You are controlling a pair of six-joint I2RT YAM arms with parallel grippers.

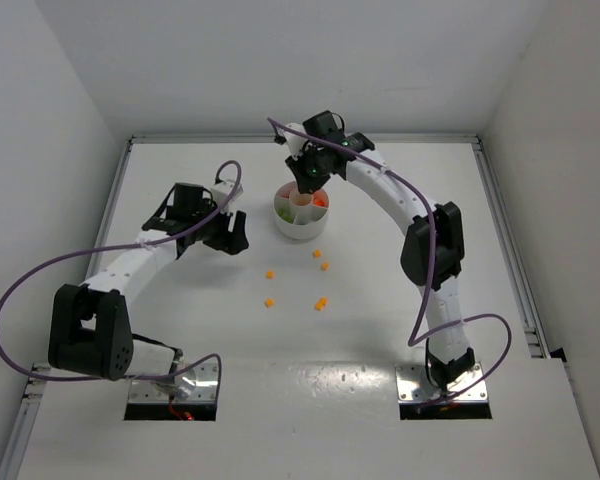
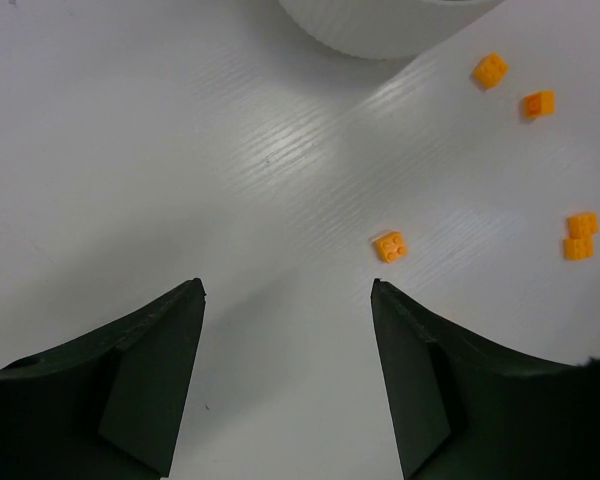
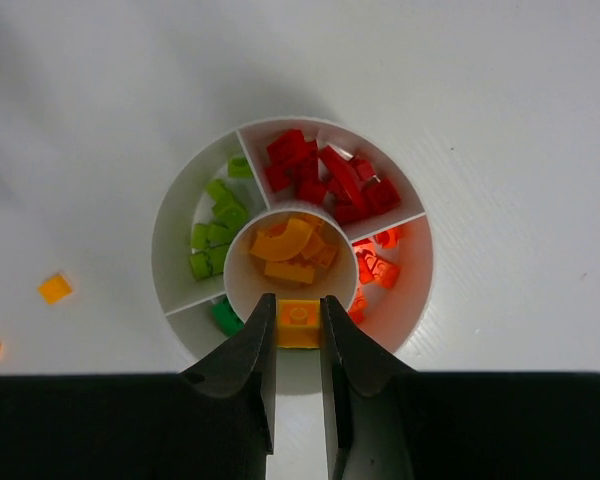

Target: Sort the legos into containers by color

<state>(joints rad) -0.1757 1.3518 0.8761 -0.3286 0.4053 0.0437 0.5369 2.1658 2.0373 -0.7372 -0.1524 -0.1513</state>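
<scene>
White table (image 1: 310, 405); right arm (image 1: 380, 185) high above dish (image 1: 300, 229).

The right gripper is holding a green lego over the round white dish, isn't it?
No. The right wrist view shows the right gripper holding an orange lego, not a green one, over the round white dish.

White left arm (image 1: 140, 262) and right arm (image 1: 385, 190), black joints, black jaws, purple cables (image 1: 27, 278), 2 metal baseplates (image 1: 412, 380).
</scene>
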